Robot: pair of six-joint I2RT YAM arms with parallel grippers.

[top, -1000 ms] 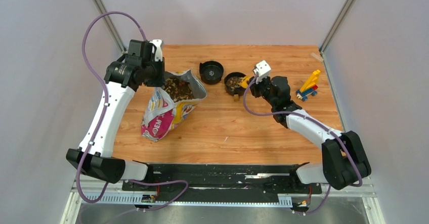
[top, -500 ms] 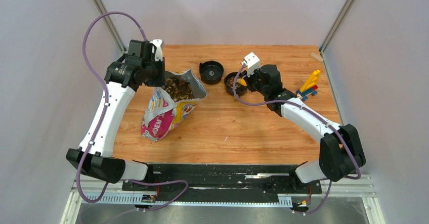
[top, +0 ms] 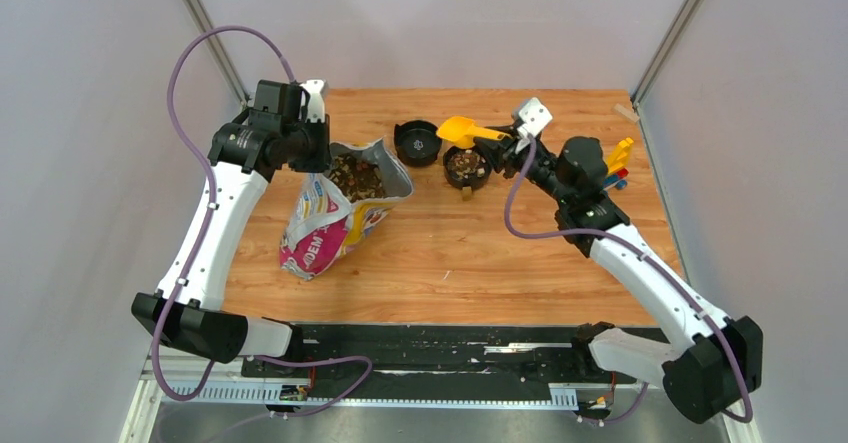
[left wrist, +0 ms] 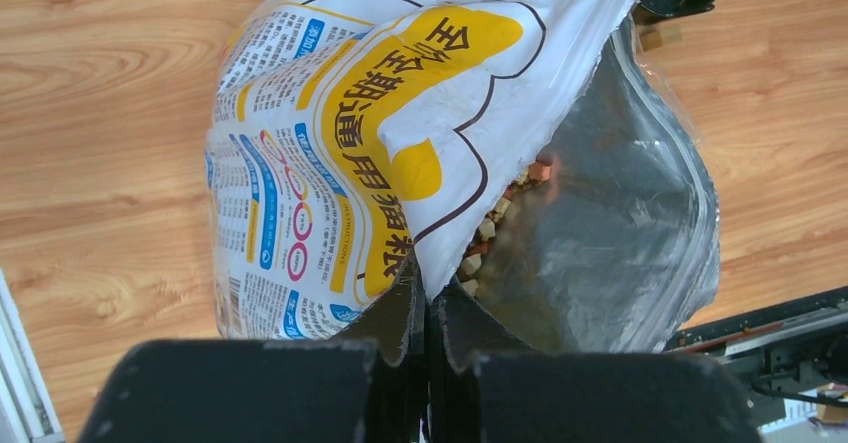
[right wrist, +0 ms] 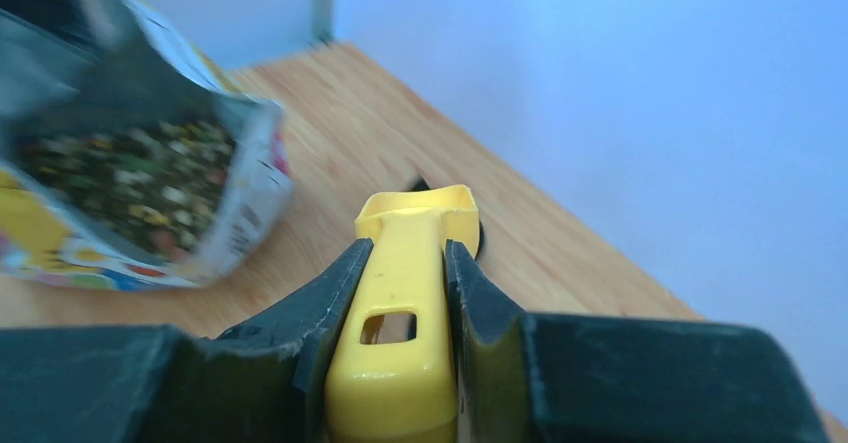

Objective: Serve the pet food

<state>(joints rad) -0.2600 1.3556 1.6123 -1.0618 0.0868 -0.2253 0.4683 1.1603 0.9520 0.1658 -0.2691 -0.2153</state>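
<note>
Near the bowl (top: 448, 163), the right tool (top: 492, 143) clamps the yellow scoop (top: 458, 129).

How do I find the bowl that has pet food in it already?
On the wooden table, look at the far middle, between the open bag and the right gripper holding a yellow scoop. Two round black bowls sit there side by side. The filled bowl is the right-hand one, holding brown pet food; the other bowl looks empty.
</note>
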